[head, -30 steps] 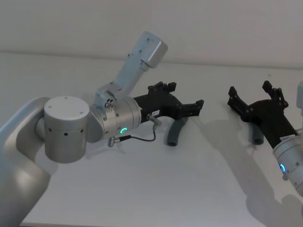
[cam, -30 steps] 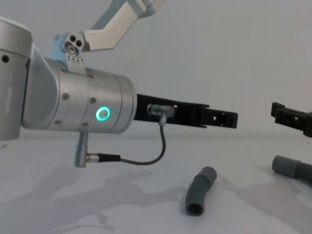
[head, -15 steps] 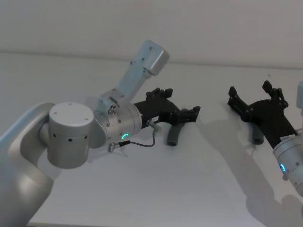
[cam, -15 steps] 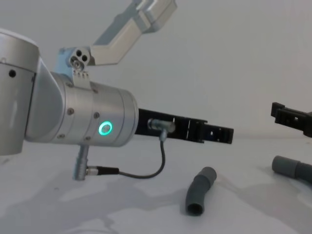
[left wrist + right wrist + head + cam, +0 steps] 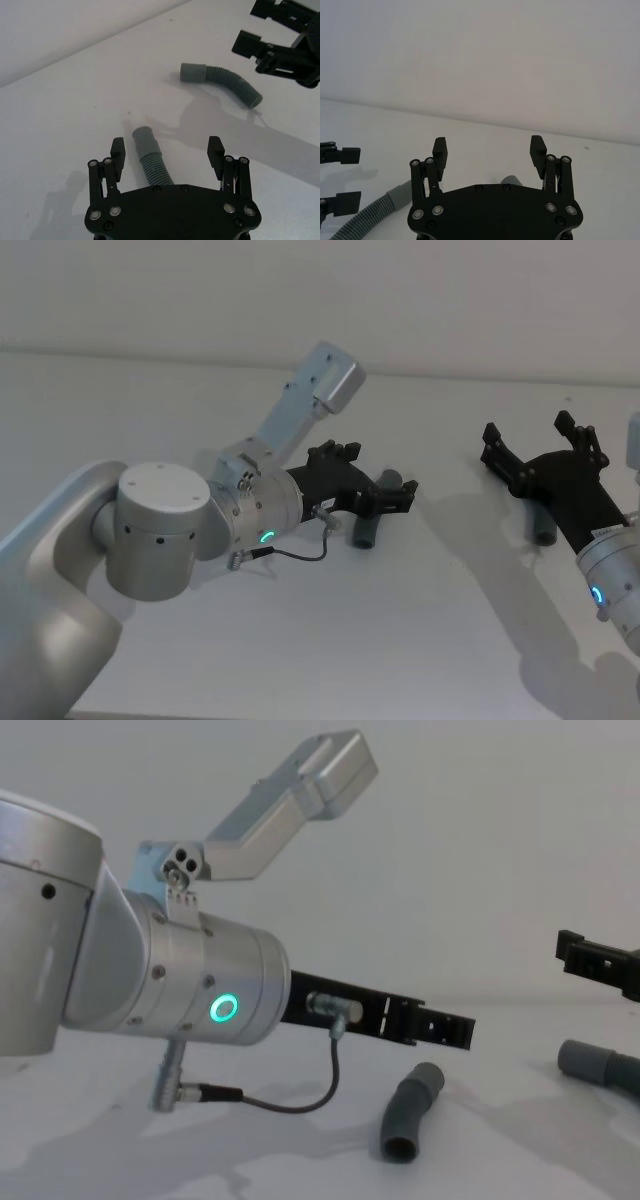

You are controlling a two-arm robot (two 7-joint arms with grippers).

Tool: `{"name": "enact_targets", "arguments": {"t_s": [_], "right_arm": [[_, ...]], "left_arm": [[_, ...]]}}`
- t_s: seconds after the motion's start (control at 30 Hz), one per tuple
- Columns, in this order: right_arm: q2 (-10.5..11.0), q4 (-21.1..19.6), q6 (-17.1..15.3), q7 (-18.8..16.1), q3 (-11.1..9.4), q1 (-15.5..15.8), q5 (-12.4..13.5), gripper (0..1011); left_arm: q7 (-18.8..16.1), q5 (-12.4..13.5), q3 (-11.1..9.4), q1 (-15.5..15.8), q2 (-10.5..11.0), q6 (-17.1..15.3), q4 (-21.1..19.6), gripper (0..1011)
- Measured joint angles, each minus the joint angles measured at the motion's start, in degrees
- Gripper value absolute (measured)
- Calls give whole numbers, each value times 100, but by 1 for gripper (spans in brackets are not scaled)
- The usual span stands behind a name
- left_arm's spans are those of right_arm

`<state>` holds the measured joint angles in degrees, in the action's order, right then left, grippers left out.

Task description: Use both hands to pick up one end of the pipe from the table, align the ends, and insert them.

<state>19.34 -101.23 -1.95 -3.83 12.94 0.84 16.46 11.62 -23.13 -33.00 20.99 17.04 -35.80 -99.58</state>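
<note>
Left hand (image 5: 167, 146) fingers spread wide, hovering over bent pipe (image 5: 150, 156); pipe nearer one finger, bare tabletop (image 5: 420, 640) flanks it both sides. Cable (image 5: 310, 1105) loops low behind left hand. Broad bare stretch separates bent pipe from second pipe (image 5: 222, 85), partly under right hand (image 5: 528, 430), fingers likewise spread. Wall (image 5: 150, 290) closes far edge.

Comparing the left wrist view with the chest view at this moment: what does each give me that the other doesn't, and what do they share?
Left wrist view: the ribbed body of the near pipe piece lying between the open fingers of the left gripper, and the full curve of the far pipe piece. Chest view: the left arm's silver wrist with its green ring and cable, and that gripper side-on, above the near piece. Both: the two pieces lying on the table, ungripped, with the right gripper near the far one.
</note>
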Motion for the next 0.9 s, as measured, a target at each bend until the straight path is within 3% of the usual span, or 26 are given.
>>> {"name": "enact_targets", "arguments": {"t_s": [0.9], "right_arm": [[0,0,0,0,0,0,0,1004]], "left_arm": [[-178,216,-22,68,-341,-50,617,1001]]}}
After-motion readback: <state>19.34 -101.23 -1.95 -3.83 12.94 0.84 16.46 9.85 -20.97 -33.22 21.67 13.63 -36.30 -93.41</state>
